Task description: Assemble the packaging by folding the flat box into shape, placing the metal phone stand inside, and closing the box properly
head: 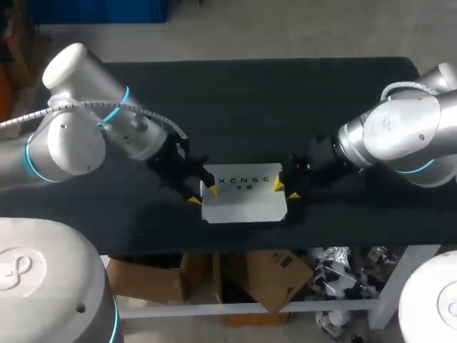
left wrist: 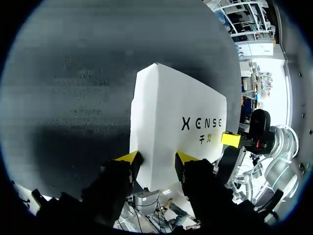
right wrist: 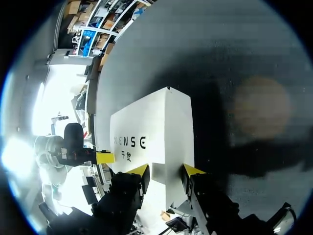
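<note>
— So, where is it?
— Near the front edge of the wide black tabletop: the white rectangular cardboard box, folded into shape, printed face up. Whether it rests there, I cannot tell.
— And the arms?
— The left gripper pinches its left end, fingers on both sides. The right gripper clamps the right end likewise.

The fingers seemingly hide ends of the box.

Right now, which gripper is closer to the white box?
Neither, they tie. The left gripper pinches one end of the white box, the right gripper the opposite end.
</note>
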`<state>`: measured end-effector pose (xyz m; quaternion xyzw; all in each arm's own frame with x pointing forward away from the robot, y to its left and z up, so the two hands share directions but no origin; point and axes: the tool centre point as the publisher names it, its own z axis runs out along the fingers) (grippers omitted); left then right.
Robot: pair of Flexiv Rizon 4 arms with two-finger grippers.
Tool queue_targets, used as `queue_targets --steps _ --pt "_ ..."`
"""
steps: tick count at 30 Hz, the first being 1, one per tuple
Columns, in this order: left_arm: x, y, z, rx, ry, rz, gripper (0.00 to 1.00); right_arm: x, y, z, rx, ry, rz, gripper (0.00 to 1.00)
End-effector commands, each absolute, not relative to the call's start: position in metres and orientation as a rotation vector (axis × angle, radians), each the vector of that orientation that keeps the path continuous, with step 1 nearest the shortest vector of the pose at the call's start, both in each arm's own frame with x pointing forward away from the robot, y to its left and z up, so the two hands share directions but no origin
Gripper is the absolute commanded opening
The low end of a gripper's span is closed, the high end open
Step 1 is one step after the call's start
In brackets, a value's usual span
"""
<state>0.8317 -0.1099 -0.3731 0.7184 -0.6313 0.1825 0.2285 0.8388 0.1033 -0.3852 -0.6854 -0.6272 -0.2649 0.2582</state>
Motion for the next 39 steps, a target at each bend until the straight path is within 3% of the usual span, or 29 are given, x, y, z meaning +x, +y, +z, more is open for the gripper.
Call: queue_targets --steps 1,39 --pt "0.836 -0.117 -0.372 1.975 -1.734 0.479 0.47 0.842 0.107 -0.382 -1.848 -1.695 -0.708 0.44" --pt "0.847 -0.117 -0.356 1.958 -1.662 0.351 0.48 0.847 0.109 -0.366 -1.853 -1.635 -0.668 0.43"
